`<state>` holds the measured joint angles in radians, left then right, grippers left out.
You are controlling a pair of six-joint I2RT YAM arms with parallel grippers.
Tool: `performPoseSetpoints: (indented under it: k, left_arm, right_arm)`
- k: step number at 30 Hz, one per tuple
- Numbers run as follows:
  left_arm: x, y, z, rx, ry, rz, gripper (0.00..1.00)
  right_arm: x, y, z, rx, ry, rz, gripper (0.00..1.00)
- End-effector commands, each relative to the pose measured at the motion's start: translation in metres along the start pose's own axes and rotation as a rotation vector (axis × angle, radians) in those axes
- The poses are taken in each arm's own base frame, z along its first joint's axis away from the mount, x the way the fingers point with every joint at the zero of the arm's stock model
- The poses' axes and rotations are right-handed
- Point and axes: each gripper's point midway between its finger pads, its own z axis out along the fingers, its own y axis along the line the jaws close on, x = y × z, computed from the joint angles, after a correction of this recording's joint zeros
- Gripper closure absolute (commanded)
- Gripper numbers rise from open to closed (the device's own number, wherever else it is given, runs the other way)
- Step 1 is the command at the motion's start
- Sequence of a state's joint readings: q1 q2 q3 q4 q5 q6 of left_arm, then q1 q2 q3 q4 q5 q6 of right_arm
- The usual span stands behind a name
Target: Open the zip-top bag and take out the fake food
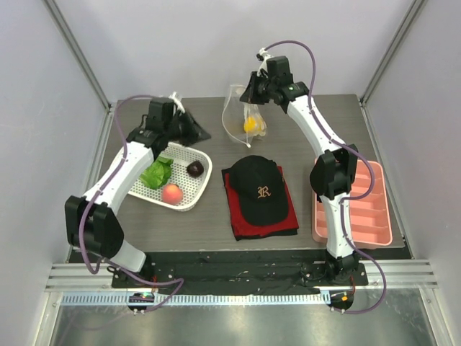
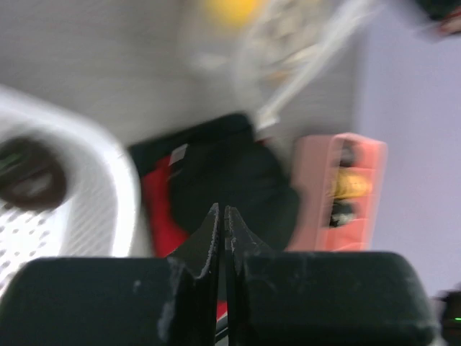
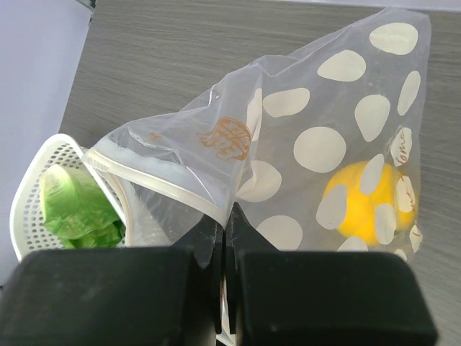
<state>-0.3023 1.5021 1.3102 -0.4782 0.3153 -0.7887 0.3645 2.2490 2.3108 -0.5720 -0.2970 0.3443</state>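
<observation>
Right wrist view: right fingers (image 3: 207,241) clamp the zip-top bag (image 3: 288,144); left wrist view: left fingers (image 2: 207,234) pressed together, holding nothing.

The zip-top bag (image 3: 302,115) is clear glossy plastic; the table (image 3: 216,50) looks matt, wood-grained.

We see the left arm (image 1: 115,176) and the right arm (image 1: 311,130), both built of white link shells and black joint housings. A purple cable (image 1: 124,140) runs along each. Their jaws are matte black, with pale scuffs along the edges.
</observation>
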Motion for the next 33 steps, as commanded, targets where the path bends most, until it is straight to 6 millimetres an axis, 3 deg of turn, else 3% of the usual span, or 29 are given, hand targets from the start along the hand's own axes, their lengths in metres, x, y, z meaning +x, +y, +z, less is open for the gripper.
performPoseSetpoints:
  k: [1,6,7,11,18,23,24,27,28,31,32,33]
  left_arm:
    - [-0.06,-0.118,0.003,0.45,-0.163,0.132,1.0]
    - [-0.081,-0.164,0.026,0.613,-0.193,0.132,1.0]
    - [-0.078,-0.161,0.044,0.619,-0.162,0.103,1.0]
    - [-0.082,-0.161,0.057,0.661,-0.213,0.14,1.0]
    - [-0.076,-0.123,0.093,0.648,-0.26,0.158,1.0]
    - [-0.072,-0.095,0.103,0.545,-0.31,0.131,1.0]
    - [-0.076,-0.095,0.097,0.533,-0.341,0.143,1.0]
    - [-0.083,-0.079,0.102,0.409,-0.379,0.132,1.0]
    - [-0.075,-0.068,0.111,0.334,-0.349,0.111,1.0]
    - [-0.089,-0.066,0.117,0.187,-0.4,0.105,1.0]
    - [-0.073,-0.063,0.125,0.123,-0.358,0.105,1.0]
    - [-0.073,-0.066,0.128,0.106,-0.359,0.108,1.0]
  right_arm:
    - [-0.023,0.041,-0.028,-0.077,-0.052,0.031,0.99]
    - [-0.024,0.048,-0.029,-0.078,-0.049,0.163,0.98]
    - [-0.024,0.049,-0.029,-0.08,-0.048,0.173,0.99]
    - [-0.028,0.057,-0.03,-0.113,-0.044,0.213,0.99]
    - [-0.024,0.057,-0.03,-0.137,-0.018,0.245,0.99]
    - [-0.027,0.055,-0.032,-0.14,-0.023,0.239,0.98]
    - [-0.026,0.054,-0.031,-0.137,-0.021,0.244,0.99]
    - [-0.025,0.055,-0.03,-0.139,-0.017,0.258,0.98]
    - [-0.026,0.057,-0.03,-0.143,-0.018,0.262,0.99]
    - [-0.026,0.061,-0.03,-0.148,-0.017,0.279,0.99]
    - [-0.025,0.064,-0.029,-0.152,-0.015,0.283,0.99]
    - [-0.024,0.067,-0.029,-0.163,-0.01,0.3,0.99]
